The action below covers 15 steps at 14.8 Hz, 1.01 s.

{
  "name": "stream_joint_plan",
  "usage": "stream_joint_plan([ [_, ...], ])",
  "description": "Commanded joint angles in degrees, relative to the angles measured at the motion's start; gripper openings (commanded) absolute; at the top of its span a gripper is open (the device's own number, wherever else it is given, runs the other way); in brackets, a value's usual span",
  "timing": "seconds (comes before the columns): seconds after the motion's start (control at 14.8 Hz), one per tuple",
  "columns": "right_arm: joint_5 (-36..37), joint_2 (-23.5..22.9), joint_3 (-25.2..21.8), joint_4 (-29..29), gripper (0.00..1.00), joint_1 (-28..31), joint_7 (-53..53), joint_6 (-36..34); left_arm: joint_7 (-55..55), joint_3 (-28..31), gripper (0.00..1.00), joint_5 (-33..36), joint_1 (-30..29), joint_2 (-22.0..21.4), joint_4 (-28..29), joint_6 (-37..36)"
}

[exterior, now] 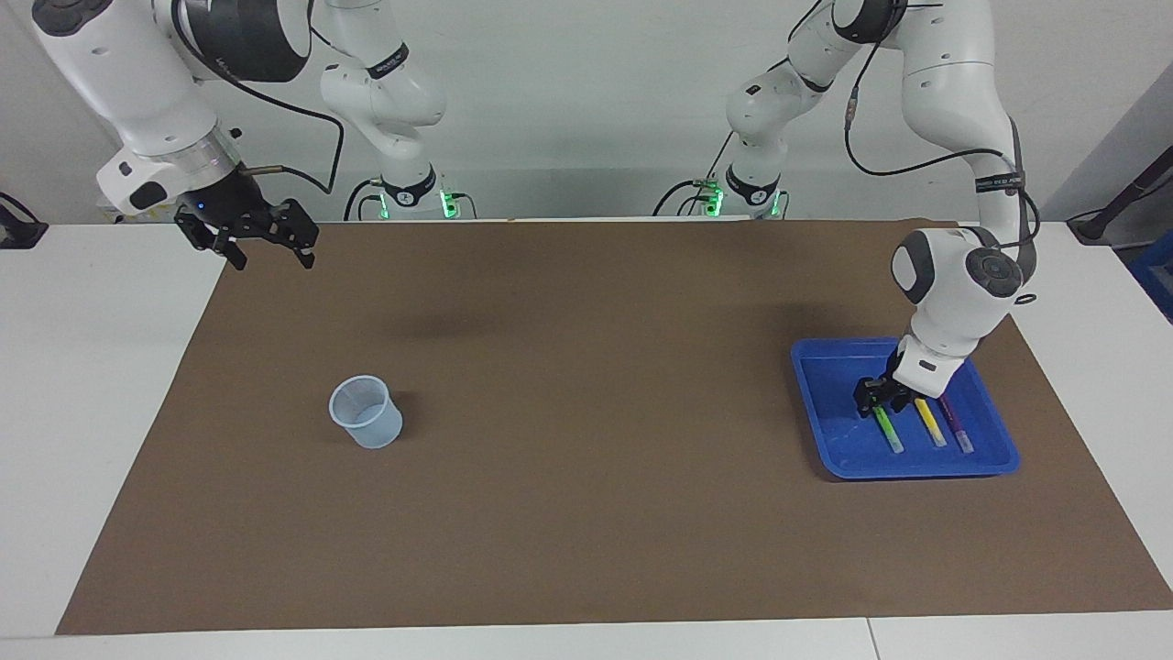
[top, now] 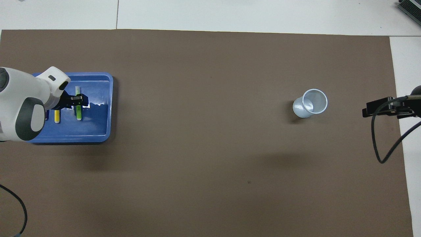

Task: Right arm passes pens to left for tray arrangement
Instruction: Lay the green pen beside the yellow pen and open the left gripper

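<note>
The blue tray (exterior: 818, 403) sits at the left arm's end of the mat and also shows in the overhead view (top: 97, 126). Three pens lie side by side in it: green (exterior: 888, 431), yellow (exterior: 930, 423) and purple (exterior: 956, 430). My left gripper (exterior: 878, 397) is low in the tray, part open at the green pen (top: 78, 113) near the end closer to the robots. The yellow pen (top: 57, 116) lies beside it in the overhead view; the purple pen is almost hidden under the arm there. My right gripper (exterior: 268, 252) is open and empty, raised over the mat's corner at the right arm's end.
A small translucent pale-blue cup (exterior: 367, 414) stands upright on the brown mat toward the right arm's end; it also shows in the overhead view (top: 310, 103). The right gripper (top: 378, 109) shows at the mat's edge there.
</note>
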<state>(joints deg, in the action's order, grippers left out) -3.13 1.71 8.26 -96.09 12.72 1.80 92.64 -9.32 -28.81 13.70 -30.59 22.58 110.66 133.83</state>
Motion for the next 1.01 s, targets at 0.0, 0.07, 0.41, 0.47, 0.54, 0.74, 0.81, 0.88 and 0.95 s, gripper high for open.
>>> stream_joint_plan([
  [0.0,1.55,0.93,0.53,-0.76,1.00,0.73,1.10,0.08,-1.14,-0.37,0.65,1.16,-0.17,-0.87,-2.20,-4.52],
  [0.07,1.55,0.93,0.45,-0.76,1.00,0.73,1.19,-0.01,-1.14,-0.37,0.69,1.07,-0.25,-1.39,-2.64,-6.02],
  [0.41,1.55,1.11,0.53,-0.76,1.00,0.73,1.19,-0.10,-1.14,-0.72,1.00,0.54,0.01,-6.31,-4.14,-12.79],
  [0.47,1.55,1.11,0.53,-0.76,1.00,0.82,1.27,-0.10,-1.14,-0.81,1.00,-0.07,0.18,-7.19,-4.31,-13.93],
  [0.54,1.46,1.11,0.45,-0.76,1.00,0.82,1.36,-0.10,-1.22,-0.81,1.00,-1.55,0.18,-8.33,-4.66,-15.08],
  [0.74,1.55,1.11,0.45,-0.94,1.00,0.82,1.36,-0.18,-1.14,-0.90,1.00,-5.17,0.27,-12.20,-5.98,-20.52],
  [0.81,1.55,1.19,0.53,-1.03,1.00,0.82,1.28,-0.10,-1.14,-0.90,1.00,-5.26,0.53,-13.17,-6.68,-22.54],
  [0.88,1.55,1.19,0.53,-1.03,1.00,0.82,1.28,-0.10,-1.14,-1.07,1.00,-5.78,0.62,-13.61,-7.99,-25.25],
  [0.95,1.55,1.19,0.53,-0.94,1.00,0.82,1.36,-0.10,-1.14,-1.51,1.00,-6.57,0.62,-14.40,-9.22,-27.81],
])
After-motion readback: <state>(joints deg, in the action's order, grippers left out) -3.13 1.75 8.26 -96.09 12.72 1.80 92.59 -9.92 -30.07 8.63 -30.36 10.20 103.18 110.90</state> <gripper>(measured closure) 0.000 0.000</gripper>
